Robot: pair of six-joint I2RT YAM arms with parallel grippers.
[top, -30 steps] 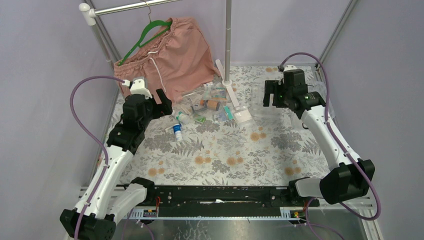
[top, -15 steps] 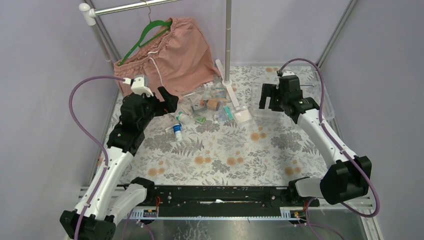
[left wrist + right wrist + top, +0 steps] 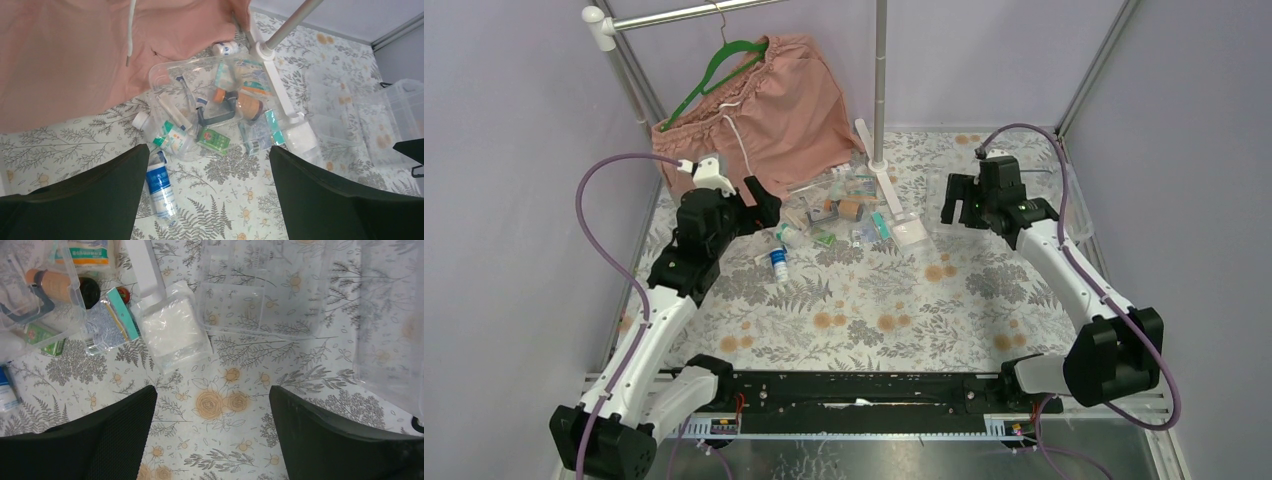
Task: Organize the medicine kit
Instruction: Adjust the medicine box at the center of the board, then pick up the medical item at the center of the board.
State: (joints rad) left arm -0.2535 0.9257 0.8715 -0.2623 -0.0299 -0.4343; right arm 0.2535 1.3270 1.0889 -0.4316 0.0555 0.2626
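Where a second ago the right arm held its wrist nearer the far right corner, the right pincer [image 3: 956,208] has swung a little leftward. It now hangs over the near edge of the divided clear tray [image 3: 260,295], fingers spread wide with nothing between them. The left pincer [image 3: 759,198] has crept slightly toward the pile of supplies. It too stands apart and empty, near the blue-and-white bottle [image 3: 159,187] that lies on its side on the floral worktop [image 3: 874,310].

None of the kit's pieces has shifted in that time. The clear box [image 3: 387,315] sits at the far right of the worktop, just beside the divided tray. The clear lid [image 3: 161,75] lies flat in the middle of the far side, against the hem of the pink shorts [image 3: 764,110] that hang from a green hanger. Its dark U-shaped handle [image 3: 217,116] shows among the small things heaped on it. A brown bottle with a tan label lies just beside the handle, and a green packet [image 3: 212,140] rests at the lid's near edge.

Between lid and tray lies a white sachet [image 3: 172,332], at the end of the white rack foot [image 3: 145,265]. A teal-edged packet [image 3: 112,322] lies just beside it on the lid's side.
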